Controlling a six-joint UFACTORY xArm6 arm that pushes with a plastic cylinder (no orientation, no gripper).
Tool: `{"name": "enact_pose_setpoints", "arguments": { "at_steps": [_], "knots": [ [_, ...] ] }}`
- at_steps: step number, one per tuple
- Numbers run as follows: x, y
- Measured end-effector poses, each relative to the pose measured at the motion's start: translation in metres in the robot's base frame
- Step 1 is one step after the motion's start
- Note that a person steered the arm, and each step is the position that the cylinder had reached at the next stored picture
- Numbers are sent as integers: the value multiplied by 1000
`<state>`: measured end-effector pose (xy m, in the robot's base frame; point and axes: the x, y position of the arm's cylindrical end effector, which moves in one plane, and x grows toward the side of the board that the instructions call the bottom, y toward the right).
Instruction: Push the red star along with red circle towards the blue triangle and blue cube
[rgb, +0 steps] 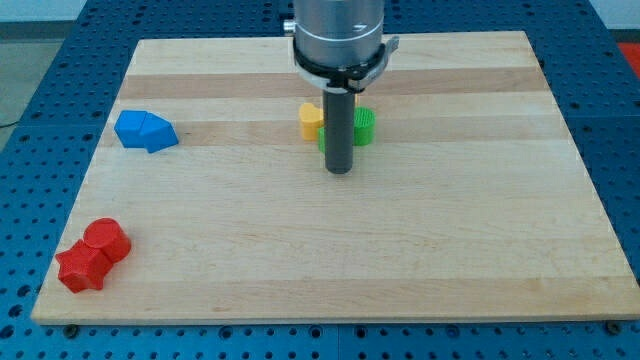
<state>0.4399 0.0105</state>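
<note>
Red star (78, 270) (far from my tip (340, 171))

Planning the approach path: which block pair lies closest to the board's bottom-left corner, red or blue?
The red pair, star and circle touching, sits by the view's bottom-left corner. The blue pair lies higher, near the left edge. My tip is mid-board by the yellow and green blocks.

Two red blocks, star (79, 268) and circle (108, 240), touching at the table (450, 260) lower-left corner. Two blue blocks, triangle (160, 133) and cube (131, 127), touching, above the reds. Two yellow blocks, one mostly hidden. Green (364, 125) partly hidden, count unclear.
</note>
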Motion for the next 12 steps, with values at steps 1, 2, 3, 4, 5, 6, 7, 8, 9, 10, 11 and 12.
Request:
{"name": "enact_pose_setpoints", "arguments": {
  "at_steps": [1,2,3,4,5,6,7,8,9,10,11,12],
  "knots": [
    [0,8],
    [22,6],
    [64,4],
    [111,4],
    [144,-10],
    [169,-49],
    [178,-77],
    [178,-113],
    [179,-149],
    [178,-180],
    [178,-204],
    [178,-228]
  ]
}}
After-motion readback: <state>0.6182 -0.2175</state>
